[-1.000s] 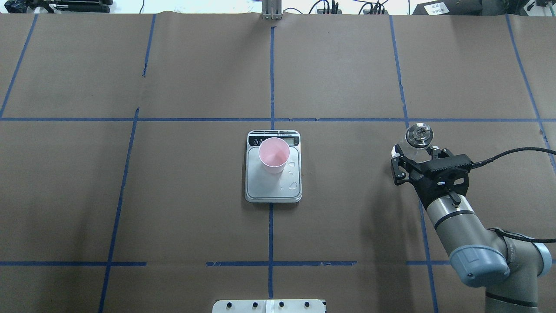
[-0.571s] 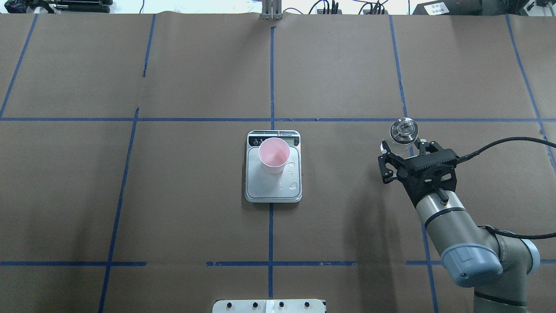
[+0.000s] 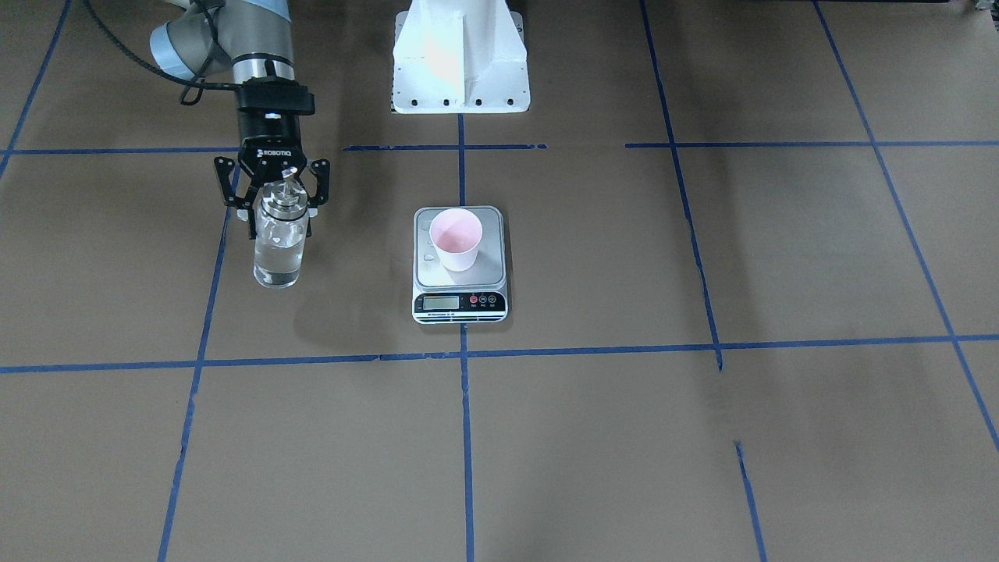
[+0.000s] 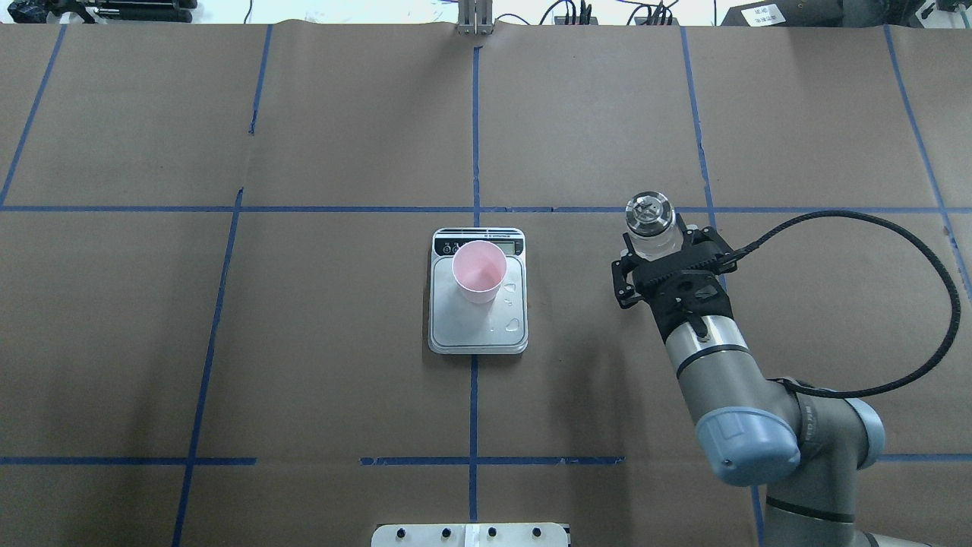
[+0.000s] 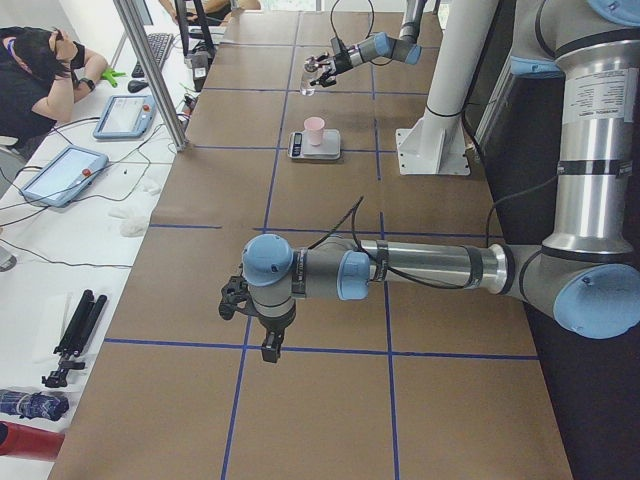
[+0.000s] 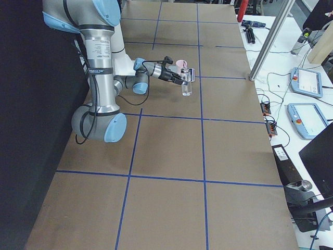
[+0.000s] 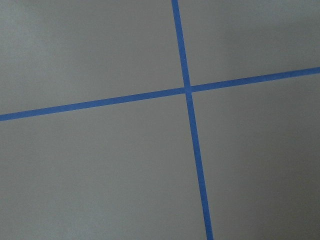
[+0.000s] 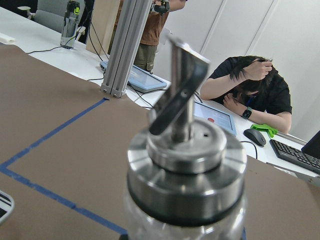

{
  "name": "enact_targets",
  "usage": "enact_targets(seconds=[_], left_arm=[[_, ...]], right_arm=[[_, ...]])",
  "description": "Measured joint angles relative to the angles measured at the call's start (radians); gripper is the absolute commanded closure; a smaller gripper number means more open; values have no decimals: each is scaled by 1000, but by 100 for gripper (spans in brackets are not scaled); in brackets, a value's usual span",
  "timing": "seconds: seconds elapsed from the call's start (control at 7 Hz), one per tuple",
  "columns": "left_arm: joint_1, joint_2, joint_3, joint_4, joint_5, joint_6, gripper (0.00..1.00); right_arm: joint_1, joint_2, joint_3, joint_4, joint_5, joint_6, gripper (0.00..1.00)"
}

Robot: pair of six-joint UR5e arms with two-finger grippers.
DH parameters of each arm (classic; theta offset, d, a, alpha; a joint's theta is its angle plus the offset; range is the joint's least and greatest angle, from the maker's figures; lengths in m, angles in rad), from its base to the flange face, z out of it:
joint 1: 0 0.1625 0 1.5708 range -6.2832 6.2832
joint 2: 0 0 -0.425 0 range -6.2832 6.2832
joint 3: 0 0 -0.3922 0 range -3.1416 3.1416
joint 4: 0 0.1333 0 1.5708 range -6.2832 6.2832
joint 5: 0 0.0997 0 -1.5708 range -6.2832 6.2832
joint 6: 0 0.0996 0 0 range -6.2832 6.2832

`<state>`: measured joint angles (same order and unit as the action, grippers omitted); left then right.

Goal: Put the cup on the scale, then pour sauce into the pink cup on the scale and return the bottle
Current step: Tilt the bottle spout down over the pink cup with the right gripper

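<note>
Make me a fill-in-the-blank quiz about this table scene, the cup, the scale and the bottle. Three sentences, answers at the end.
1. The ____ cup stands on the scale's plate.
2. The glass bottle is gripped by the fingers of the robot's ____ gripper.
3. The bottle is held ____, not tipped, off to the side of the scale rather than over the cup.

Missing words: pink; right; upright.
</note>
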<state>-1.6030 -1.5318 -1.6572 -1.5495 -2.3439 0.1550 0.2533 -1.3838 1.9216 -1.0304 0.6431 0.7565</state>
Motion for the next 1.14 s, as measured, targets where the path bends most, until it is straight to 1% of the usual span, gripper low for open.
enact_targets(seconds=[0.29,0.57,0.86,1.14], left_arm=[[0,-1,-1,0,0,0,0],[1,-2,-1,0,-1,0,0],[1,-3,-1,0,-1,0,0],[2,-5,-1,0,-2,0,0]], right_arm=[[-1,89,1,-195,-45,-2,100],[-6,132,-1,-337,-119,-38,100],[-9,186,-4,-519,-188,-194,100],[-16,216,-5,-689,-238,-284,100]])
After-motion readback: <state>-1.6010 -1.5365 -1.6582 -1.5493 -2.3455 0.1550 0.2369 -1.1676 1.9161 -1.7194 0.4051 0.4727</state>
